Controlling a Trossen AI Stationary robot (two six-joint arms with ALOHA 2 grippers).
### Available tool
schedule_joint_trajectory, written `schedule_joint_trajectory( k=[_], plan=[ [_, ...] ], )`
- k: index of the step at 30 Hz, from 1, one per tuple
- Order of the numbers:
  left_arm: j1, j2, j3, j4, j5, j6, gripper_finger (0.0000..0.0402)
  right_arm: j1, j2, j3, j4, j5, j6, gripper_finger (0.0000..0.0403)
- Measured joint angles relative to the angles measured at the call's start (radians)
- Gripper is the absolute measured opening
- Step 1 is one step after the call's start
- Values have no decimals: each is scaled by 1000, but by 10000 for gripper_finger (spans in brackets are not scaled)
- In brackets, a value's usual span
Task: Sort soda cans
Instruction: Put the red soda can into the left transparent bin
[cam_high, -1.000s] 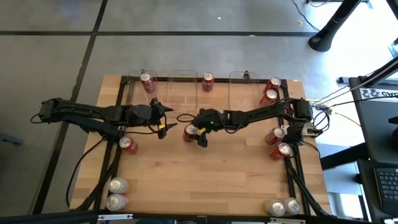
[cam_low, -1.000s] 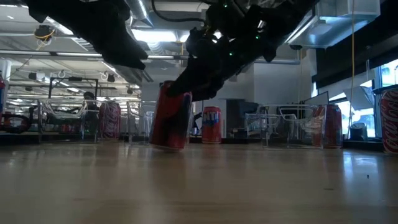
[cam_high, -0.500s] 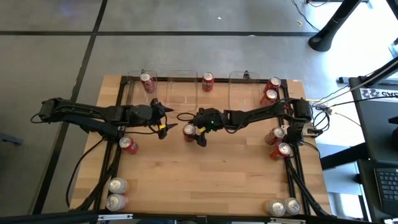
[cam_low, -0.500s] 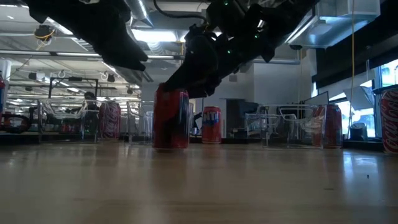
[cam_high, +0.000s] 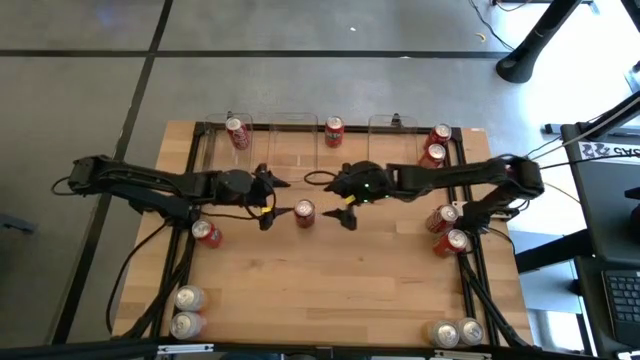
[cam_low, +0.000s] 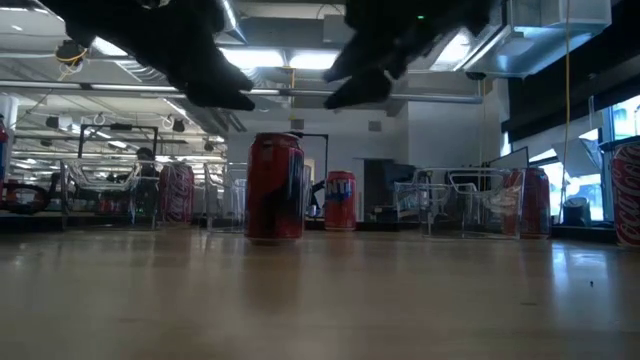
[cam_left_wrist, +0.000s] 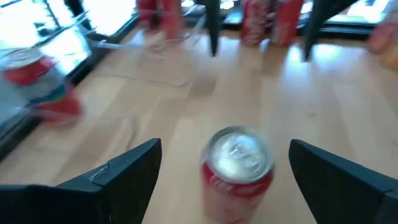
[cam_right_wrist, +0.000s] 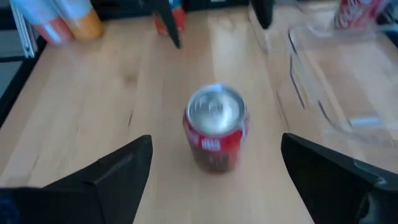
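Note:
A red soda can with a silver top (cam_high: 304, 212) stands upright on its base near the table's middle; it also shows in the low view (cam_low: 275, 187). My left gripper (cam_high: 270, 198) is open just left of it, and in its wrist view the fingers (cam_left_wrist: 225, 149) stand to either side of the can (cam_left_wrist: 238, 168) without touching. My right gripper (cam_high: 343, 209) is open just right of the can, raised above the can top in the low view (cam_low: 360, 85). Its wrist view shows the can (cam_right_wrist: 216, 127) ahead between the open fingers.
Clear plastic bins (cam_high: 295, 145) (cam_high: 392, 140) line the far edge, with red cans (cam_high: 237, 132) (cam_high: 334, 131) among them. More cans stand by the right edge (cam_high: 440, 145) (cam_high: 448, 228), on the left (cam_high: 206, 233), and at both near corners (cam_high: 188, 310) (cam_high: 455, 333).
My right gripper set the tilted red can down upright, let go, then rose and drew back toward the table's right. The can now stands free where it was placed. My left gripper edged a little right, toward the can.

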Motion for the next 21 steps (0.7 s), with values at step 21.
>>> schedule_joint_trajectory(
  k=[21],
  plan=[
    [20,286,43,168,7,-65,340,53,-168,-608,658,105,68,356]
  ],
)
